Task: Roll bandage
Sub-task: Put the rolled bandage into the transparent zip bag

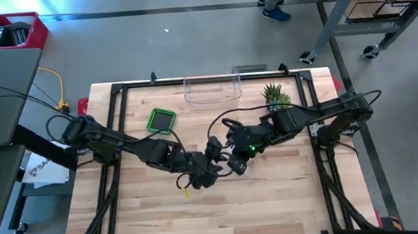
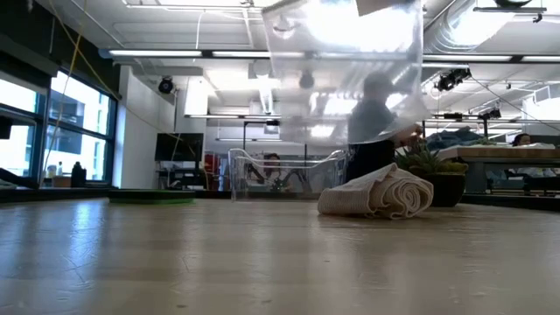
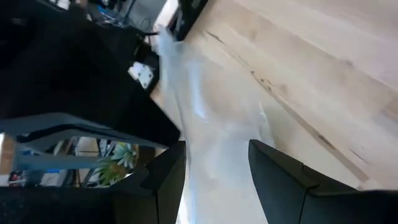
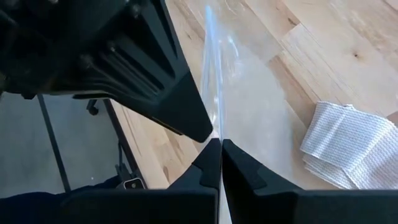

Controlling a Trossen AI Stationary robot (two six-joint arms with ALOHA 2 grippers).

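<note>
Above the middle of the wooden table (image 1: 275,201), the right gripper (image 4: 219,163) holds up a clear plastic bag (image 2: 346,70), the left gripper's fingers (image 3: 280,174) parted with the film running between them, the right gripper's fingers pinched tight on the bag's edge. Meanwhile the rolled white bandage (image 2: 378,194) lies on the tabletop beneath the hanging bag, near a potted plant (image 1: 274,95), an empty clear bin (image 1: 212,88) and a green lid (image 1: 161,120).

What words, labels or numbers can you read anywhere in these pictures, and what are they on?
"SA": start of dark lettering on a white sheet beside the table's left edge; the rest is hidden by the left arm.
No other text shows on the bandage or anywhere else.
</note>
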